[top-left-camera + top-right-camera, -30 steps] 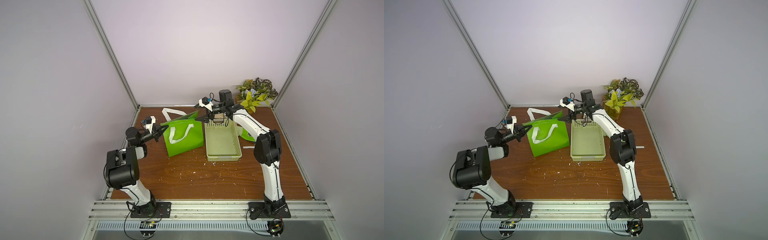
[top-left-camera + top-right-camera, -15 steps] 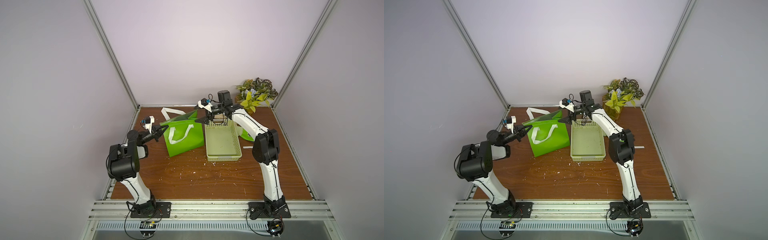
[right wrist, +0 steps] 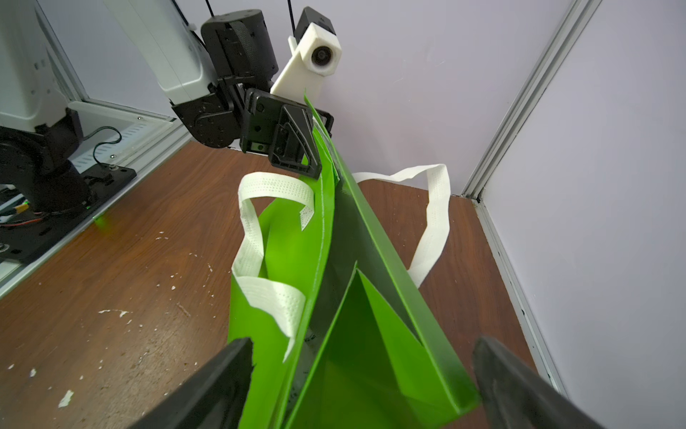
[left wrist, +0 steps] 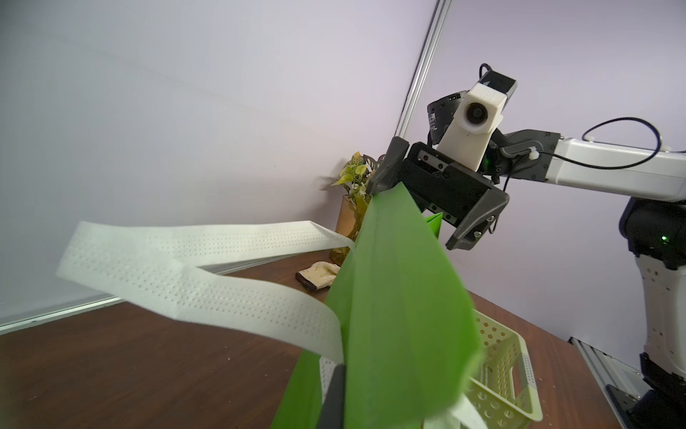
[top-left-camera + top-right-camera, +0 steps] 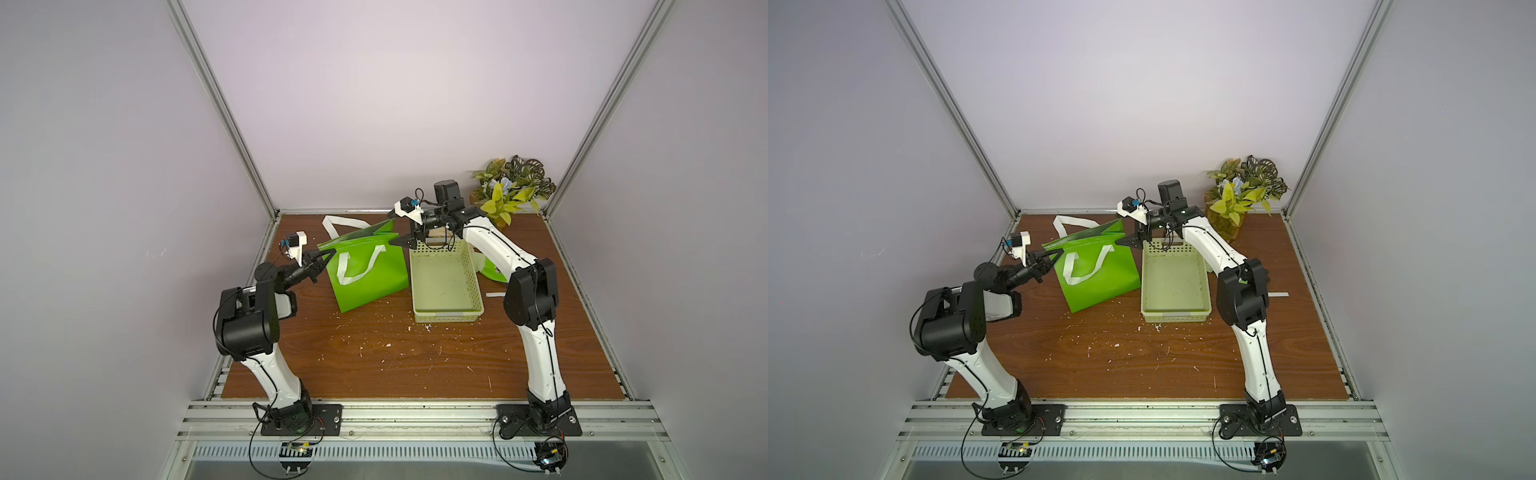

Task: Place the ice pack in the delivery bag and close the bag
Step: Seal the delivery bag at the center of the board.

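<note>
The bright green delivery bag (image 5: 365,274) (image 5: 1098,278) stands on the wooden table with its mouth open at the right end. One white strap hangs down its front and the other trails behind. My left gripper (image 5: 327,260) (image 5: 1054,256) is shut on the bag's top edge at the left end, and one dark finger (image 4: 334,397) lies against the green fabric. At the opposite top corner my right gripper (image 3: 365,371) (image 5: 397,228) stands open, its fingers wide on either side of the folded end without touching it. The ice pack is out of view.
A pale green perforated basket (image 5: 449,318) (image 5: 1175,316) stands just right of the bag, under my right arm. A potted plant (image 5: 511,191) fills the back right corner. A cream, dark-edged flat thing (image 4: 318,279) lies on the table behind the bag. White crumbs dot the table.
My left arm's elbow has moved toward the back while its gripper keeps hold of the bag's edge. The right gripper's jaws have spread slightly wider at the bag's corner.
</note>
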Robot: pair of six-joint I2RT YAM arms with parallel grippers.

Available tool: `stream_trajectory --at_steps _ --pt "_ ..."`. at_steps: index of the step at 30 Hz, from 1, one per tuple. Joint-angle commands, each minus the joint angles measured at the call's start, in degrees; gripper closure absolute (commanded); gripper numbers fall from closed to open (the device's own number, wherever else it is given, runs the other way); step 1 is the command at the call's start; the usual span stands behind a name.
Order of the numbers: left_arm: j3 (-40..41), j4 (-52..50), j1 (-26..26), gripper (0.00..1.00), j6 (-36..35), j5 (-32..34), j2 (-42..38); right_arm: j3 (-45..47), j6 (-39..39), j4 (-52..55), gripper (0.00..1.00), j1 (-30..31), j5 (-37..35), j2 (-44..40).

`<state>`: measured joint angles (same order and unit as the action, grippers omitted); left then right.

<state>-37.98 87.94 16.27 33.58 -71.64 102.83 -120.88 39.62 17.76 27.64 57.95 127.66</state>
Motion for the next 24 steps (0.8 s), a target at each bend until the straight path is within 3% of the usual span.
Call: stream_trajectory --at_steps 1,11,19,24 --pt "0.24 -8.97 0.62 1.00 -10.61 4.20 -5.01 -2.52 1.93 2.45 0.02 0.31 -1.30 -0.82" --pt "0.27 -11.84 0.47 1.00 -12.47 4.92 -7.78 -13.39 4.01 8.51 0.01 0.51 -2.47 1.28" --pt "0.44 -12.47 0.16 1.00 -13.34 5.18 -6.95 -15.39 5.60 8.69 0.01 2.26 -2.67 0.99" --pt "0.52 -12.47 -0.05 1.00 -13.31 5.15 -6.87 -22.60 6.35 11.37 0.01 3.18 -2.34 6.00"
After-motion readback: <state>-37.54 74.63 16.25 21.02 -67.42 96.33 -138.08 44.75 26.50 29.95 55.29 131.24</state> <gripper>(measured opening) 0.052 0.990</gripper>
